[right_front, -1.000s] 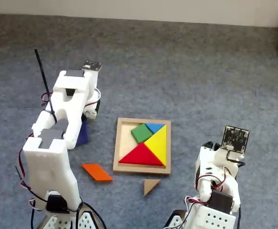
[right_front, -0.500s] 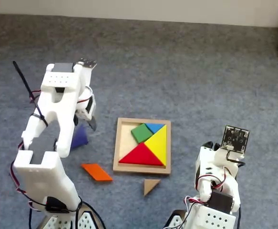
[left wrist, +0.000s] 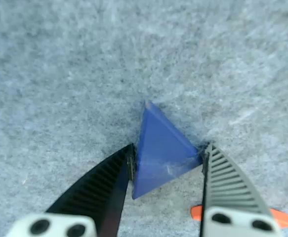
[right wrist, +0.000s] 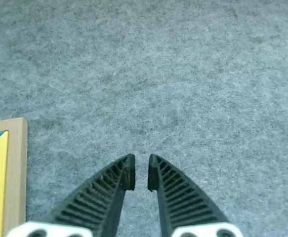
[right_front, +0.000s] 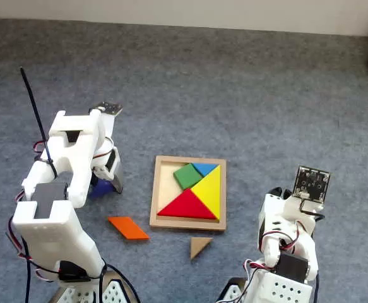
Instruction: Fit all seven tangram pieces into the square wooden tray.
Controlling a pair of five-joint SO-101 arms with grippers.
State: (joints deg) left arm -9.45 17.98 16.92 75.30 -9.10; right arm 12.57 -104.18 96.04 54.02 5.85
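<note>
On grey carpet (right_front: 266, 95), the tray (right_front: 156, 192) holds green (right_front: 186, 175), light-blue (right_front: 204, 168), yellow (right_front: 210, 189) and red (right_front: 185, 205) pieces. The left gripper (left wrist: 168, 153) straddles a navy triangle (left wrist: 156, 145); the right gripper (right wrist: 140, 167) sits nearly closed.

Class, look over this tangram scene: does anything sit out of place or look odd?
Three pieces are outside the tray: the orange parallelogram, the tan triangle and the dark blue triangle, between the open fingers of the left gripper. Nothing looks damaged.
</note>
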